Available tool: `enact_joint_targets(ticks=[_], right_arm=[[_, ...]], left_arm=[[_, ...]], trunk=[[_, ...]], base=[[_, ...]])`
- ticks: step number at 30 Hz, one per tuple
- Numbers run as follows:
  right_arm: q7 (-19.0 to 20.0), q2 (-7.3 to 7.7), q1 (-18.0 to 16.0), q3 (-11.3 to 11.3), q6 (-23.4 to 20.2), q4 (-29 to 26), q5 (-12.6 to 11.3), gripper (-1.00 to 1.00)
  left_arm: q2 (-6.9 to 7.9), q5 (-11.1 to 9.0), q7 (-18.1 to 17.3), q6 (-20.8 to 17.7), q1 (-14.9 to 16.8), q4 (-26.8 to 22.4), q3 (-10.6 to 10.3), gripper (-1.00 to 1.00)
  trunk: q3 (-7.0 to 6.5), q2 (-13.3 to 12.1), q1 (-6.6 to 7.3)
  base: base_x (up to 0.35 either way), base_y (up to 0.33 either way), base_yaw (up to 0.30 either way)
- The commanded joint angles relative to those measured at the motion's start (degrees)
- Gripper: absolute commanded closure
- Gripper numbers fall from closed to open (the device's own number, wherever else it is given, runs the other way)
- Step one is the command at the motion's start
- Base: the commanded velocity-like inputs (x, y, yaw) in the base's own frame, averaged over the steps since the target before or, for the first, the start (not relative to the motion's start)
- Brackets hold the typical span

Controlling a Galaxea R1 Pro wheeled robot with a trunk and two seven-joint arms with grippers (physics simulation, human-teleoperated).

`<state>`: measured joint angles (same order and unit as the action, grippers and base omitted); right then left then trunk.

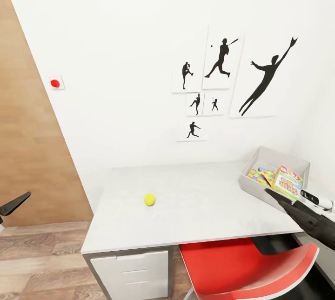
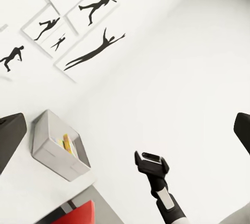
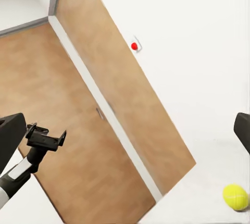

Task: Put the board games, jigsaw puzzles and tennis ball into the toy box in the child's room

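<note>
A yellow-green tennis ball (image 1: 149,199) (image 3: 235,197) lies alone on the light grey table (image 1: 200,211), left of the middle. The grey toy box (image 1: 284,156) (image 2: 49,153) stands at the table's right end. In it the SKIP-BO board game (image 1: 288,183) leans beside a multicoloured jigsaw puzzle (image 1: 258,176). My right gripper (image 1: 274,195) (image 2: 151,162) hovers open just in front of the toy box, holding nothing. My left gripper (image 1: 14,204) (image 3: 46,138) hangs open off the table's left side, over the floor. The other board games and the bed are out of view.
A red chair (image 1: 246,267) is tucked under the table's front edge, right of the white drawers (image 1: 130,267). A wooden door (image 1: 28,151) fills the left, with a red button (image 1: 55,83) on the wall beside it. Silhouette pictures (image 1: 223,63) hang above the table.
</note>
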<state>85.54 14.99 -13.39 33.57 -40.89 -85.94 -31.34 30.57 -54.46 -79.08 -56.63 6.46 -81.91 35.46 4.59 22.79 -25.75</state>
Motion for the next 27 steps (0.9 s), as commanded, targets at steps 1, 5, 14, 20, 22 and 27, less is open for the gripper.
enact_joint_targets(ticks=[1, 5, 14, 20, 22, 27], right_arm=[[-0.9, -0.03, -0.1, -0.2, -0.9, -0.2, -0.1, -1.0], [-13.4, -0.73, -0.6, -7.1, -6.5, -0.8, 0.3, -1.0], [-50.9, -9.68, -22.4, -23.4, -19.1, 0.4, 0.0, -1.0], [-82.4, -19.07, -36.2, -31.2, -19.1, 16.5, 0.1, -1.0], [-91.5, -21.74, -39.1, -32.1, -19.1, 22.4, -0.1, -1.0], [-106.0, -24.99, -42.9, -32.9, -19.1, 31.7, -0.8, -1.0]], left_arm=[[0.01, -0.1, -0.1, -0.6, 0.0, 0.0, 0.0, -1.0], [0.01, -0.1, -0.1, -0.6, 0.0, 0.0, 0.0, -1.0], [0.01, -0.1, -0.1, -0.6, 0.0, 0.0, 0.0, -1.0], [0.01, -0.1, -0.1, -0.6, 0.0, 0.0, 0.0, -1.0], [0.06, -0.1, -0.1, -0.6, 0.0, 0.1, 0.0, -1.0], [0.09, 0.0, -0.1, -0.6, 0.0, 0.1, 0.1, -1.0]], trunk=[[0.13, 0.1, -0.04], [0.13, 0.1, -0.04], [0.13, 0.1, -0.04], [0.13, 0.1, -0.04], [0.13, 0.1, -0.04], [0.13, 0.1, -0.04]], base=[[0.0, 0.002, 0.0], [0.0, 0.0, 0.0], [0.0, 0.0, 0.0], [0.0, 0.052, 0.0], [0.0, 0.2, 0.0], [0.0, 0.262, 0.0]])
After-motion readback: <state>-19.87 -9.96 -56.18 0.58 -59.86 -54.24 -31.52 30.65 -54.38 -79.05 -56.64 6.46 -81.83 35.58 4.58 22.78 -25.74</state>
